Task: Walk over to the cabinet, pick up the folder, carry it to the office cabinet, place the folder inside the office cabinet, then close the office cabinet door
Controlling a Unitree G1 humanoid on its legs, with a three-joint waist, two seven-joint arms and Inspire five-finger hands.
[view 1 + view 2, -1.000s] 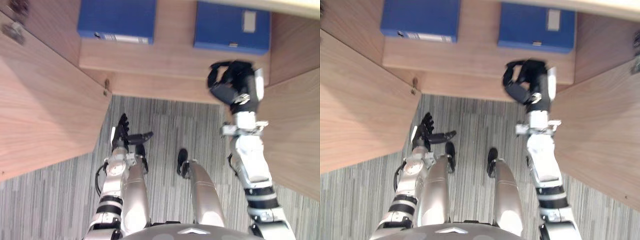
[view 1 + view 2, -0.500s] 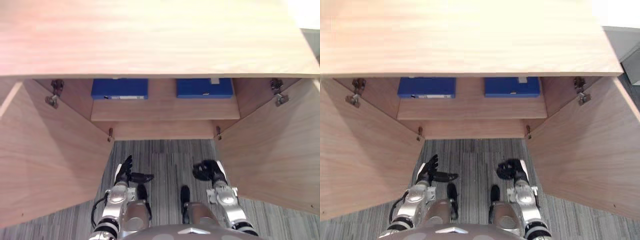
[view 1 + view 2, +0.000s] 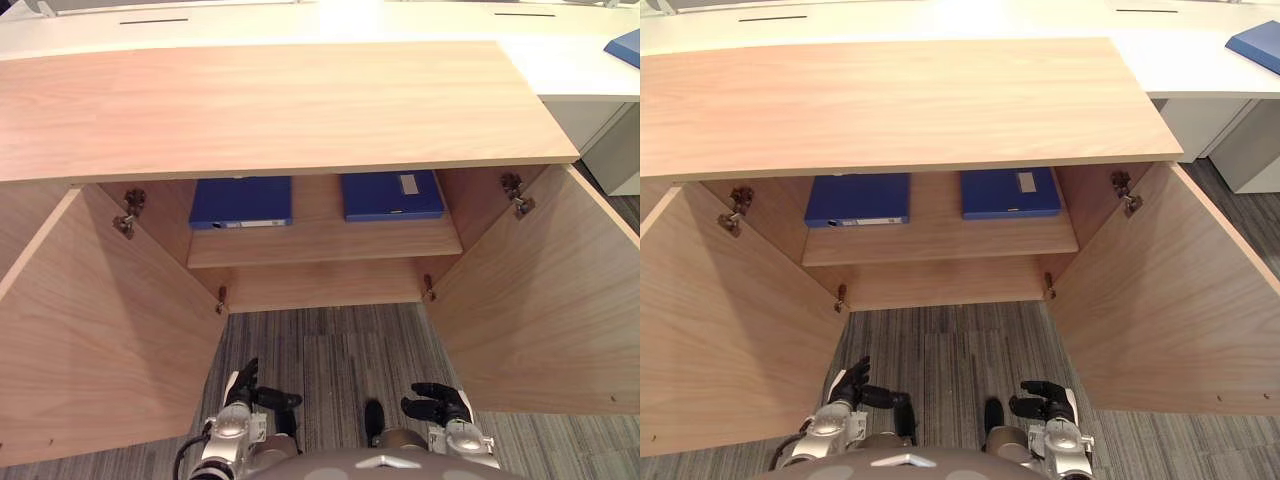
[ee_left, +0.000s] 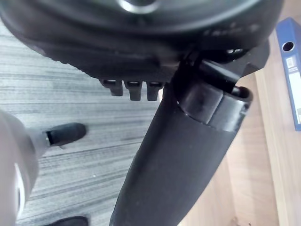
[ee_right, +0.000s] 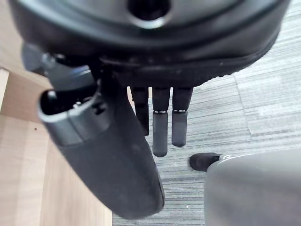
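Note:
Two blue folders lie flat on the shelf inside the open wooden cabinet: one on the left, one on the right with a white label. The left folder's spine also shows in the left wrist view. My left hand hangs low over the carpet, fingers straight and thumb out, holding nothing. My right hand hangs low on the other side, its fingers relaxed and empty. Both hands are well below and in front of the shelf.
Both cabinet doors stand wide open, the left door and the right door flanking the striped grey carpet. The cabinet top overhangs the shelf. Another blue folder lies on a white desk at the far right.
My right hand has dropped from the shelf edge by the right folder down to my side, empty. The camera has pulled back and up, so the whole cabinet now shows.

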